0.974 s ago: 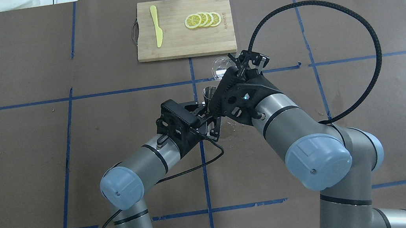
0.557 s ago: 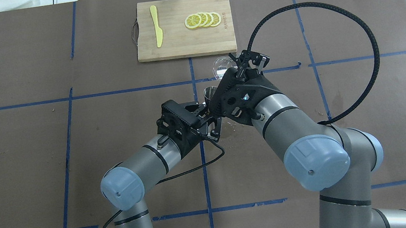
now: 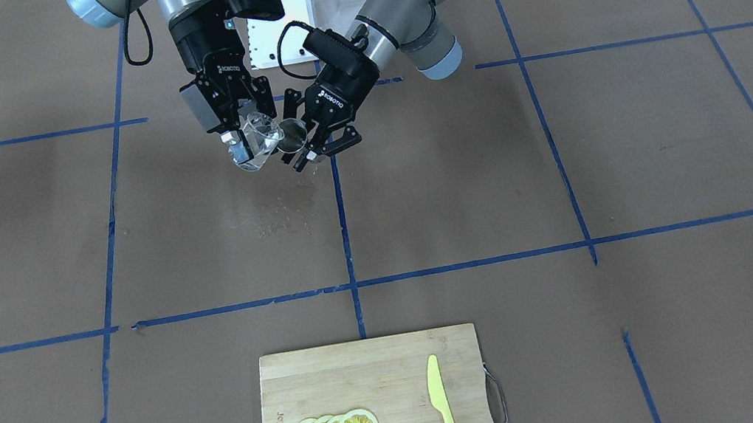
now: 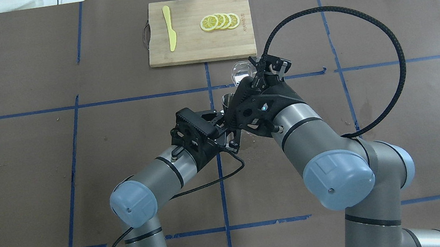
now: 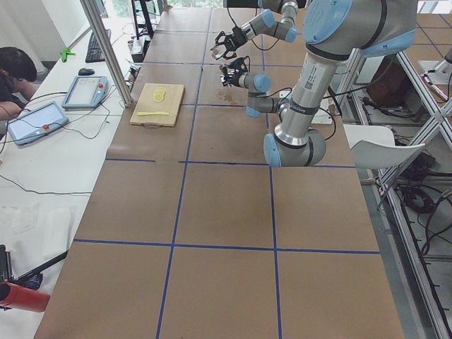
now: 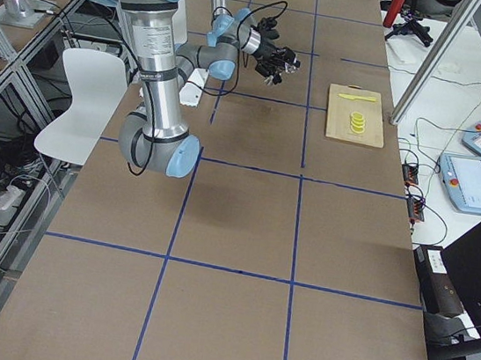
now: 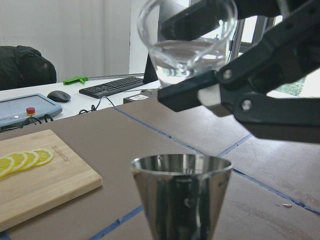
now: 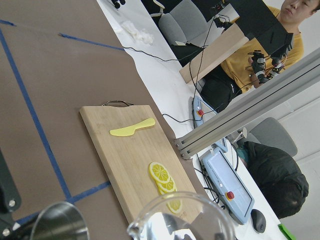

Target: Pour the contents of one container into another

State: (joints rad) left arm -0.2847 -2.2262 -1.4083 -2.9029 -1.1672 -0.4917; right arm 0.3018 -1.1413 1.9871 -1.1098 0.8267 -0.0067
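Note:
The clear glass beaker (image 3: 256, 143) hangs above the table with my right gripper (image 3: 248, 130) shut on it. It holds clear liquid and leans toward the steel jigger (image 3: 294, 134). My left gripper (image 3: 306, 141) is shut on the jigger and keeps it upright just beside and below the beaker's lip. The left wrist view has the jigger's open cup (image 7: 182, 192) low in front and the beaker (image 7: 187, 45) directly above it, with no stream showing. From overhead, the beaker (image 4: 241, 70) sits just beyond the jigger (image 4: 226, 99).
A wooden cutting board (image 4: 192, 52) lies at the far middle with several lemon slices (image 4: 219, 21) and a yellow knife (image 4: 169, 28). Wet spots (image 3: 284, 218) mark the brown paper under the grippers. A person (image 5: 15, 78) sits at a side desk.
My right arm has barely moved, and the beaker is still close to the jigger. The left arm and jigger have barely moved.

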